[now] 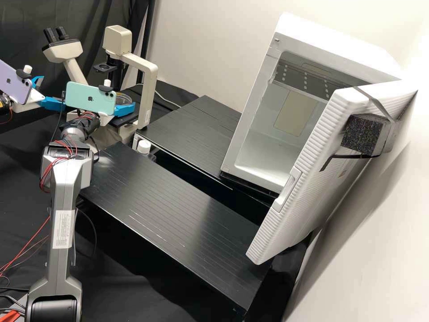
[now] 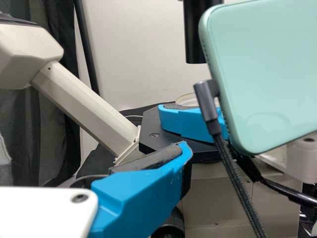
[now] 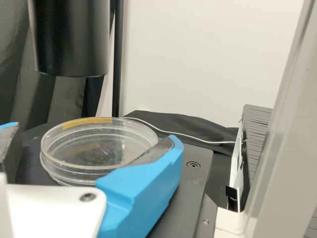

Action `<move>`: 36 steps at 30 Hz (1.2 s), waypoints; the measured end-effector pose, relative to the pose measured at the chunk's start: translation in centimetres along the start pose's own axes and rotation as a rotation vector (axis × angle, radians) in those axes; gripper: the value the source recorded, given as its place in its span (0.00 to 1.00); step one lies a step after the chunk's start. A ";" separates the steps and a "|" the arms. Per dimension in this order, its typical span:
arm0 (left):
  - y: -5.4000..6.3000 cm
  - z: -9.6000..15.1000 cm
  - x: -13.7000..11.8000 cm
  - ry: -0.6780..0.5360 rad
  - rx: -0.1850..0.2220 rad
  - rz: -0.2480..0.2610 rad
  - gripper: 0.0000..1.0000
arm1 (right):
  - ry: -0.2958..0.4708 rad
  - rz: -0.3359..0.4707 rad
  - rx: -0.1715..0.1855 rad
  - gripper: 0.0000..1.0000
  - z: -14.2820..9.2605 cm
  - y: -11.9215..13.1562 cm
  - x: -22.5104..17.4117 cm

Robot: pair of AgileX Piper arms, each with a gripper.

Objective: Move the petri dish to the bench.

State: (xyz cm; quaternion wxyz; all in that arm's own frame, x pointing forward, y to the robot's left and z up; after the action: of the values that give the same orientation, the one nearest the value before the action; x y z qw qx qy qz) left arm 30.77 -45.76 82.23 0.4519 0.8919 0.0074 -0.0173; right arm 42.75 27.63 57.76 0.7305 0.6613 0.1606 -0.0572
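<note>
Right gripper (image 3: 94,134) fingers sit apart astride the petri dish (image 3: 96,151) on the microscope stage (image 3: 195,178), probably so I can squeeze its sides; left gripper (image 1: 53,91) is spread too.

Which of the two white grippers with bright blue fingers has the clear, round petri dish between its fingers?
The right gripper: the petri dish sits between its open fingers, whereas the left gripper hangs apart from the dish.

Plain off-white walls (image 1: 201,53) meet dark, folded curtains (image 1: 27,22) at the upper left; bright light leaves soft grey shadows at right.
</note>
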 end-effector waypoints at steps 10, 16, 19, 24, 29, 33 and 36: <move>0.0 0.0 0.0 0.000 0.000 0.000 1.00 | -0.003 -0.001 0.005 0.00 0.0 0.0 0.0; 0.0 0.0 0.0 0.000 0.000 0.000 1.00 | -0.003 -0.001 0.005 0.00 0.0 0.0 0.0; 0.0 0.0 0.0 0.000 0.000 0.000 1.00 | -0.003 -0.001 0.005 0.00 0.0 0.0 0.0; 0.0 0.0 0.0 0.000 0.000 0.000 1.00 | -0.006 0.002 0.006 0.00 0.2 0.2 0.1; 0.0 0.0 0.0 0.000 0.000 0.000 1.00 | -0.001 0.005 0.019 0.00 0.3 0.3 0.2; 0.0 0.0 0.0 0.000 0.000 0.000 1.00 | 0.019 -0.002 0.019 0.00 0.7 0.3 -0.4; 0.0 0.0 0.0 0.000 0.000 0.000 1.00 | 0.036 -0.003 0.024 0.00 0.7 0.8 -1.4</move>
State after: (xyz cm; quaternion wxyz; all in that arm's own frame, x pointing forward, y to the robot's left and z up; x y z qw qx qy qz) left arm 30.77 -45.76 82.23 0.4519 0.8919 0.0074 -0.0173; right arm 41.80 26.84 58.98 0.7194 0.6707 0.1740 -0.0483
